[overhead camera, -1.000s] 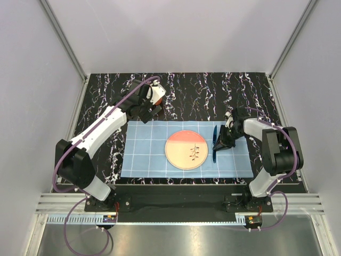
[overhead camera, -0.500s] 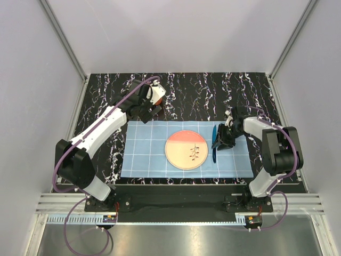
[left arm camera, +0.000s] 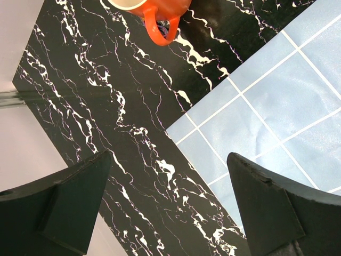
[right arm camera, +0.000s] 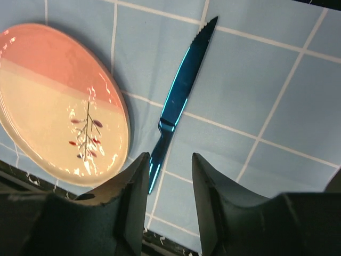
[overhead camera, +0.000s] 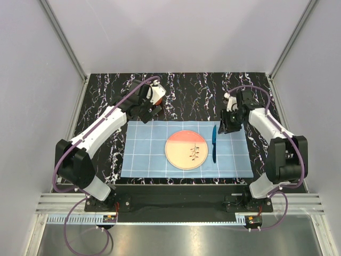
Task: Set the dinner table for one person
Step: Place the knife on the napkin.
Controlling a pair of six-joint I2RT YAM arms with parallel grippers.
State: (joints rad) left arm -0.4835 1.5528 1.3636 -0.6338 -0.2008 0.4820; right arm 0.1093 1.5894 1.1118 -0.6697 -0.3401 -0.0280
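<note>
Dinner table (overhead camera: pixel 186 90): right hand (right arm camera: pixel 169 160) half open, empty.

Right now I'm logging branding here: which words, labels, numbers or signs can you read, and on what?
None can be read.
The plate bears only a twig drawing, no lettering.
The blue knife, the orange mug and the checked mat are unmarked where they show.
Any labels on the small boards below the arm bases are too small to tell.
</note>
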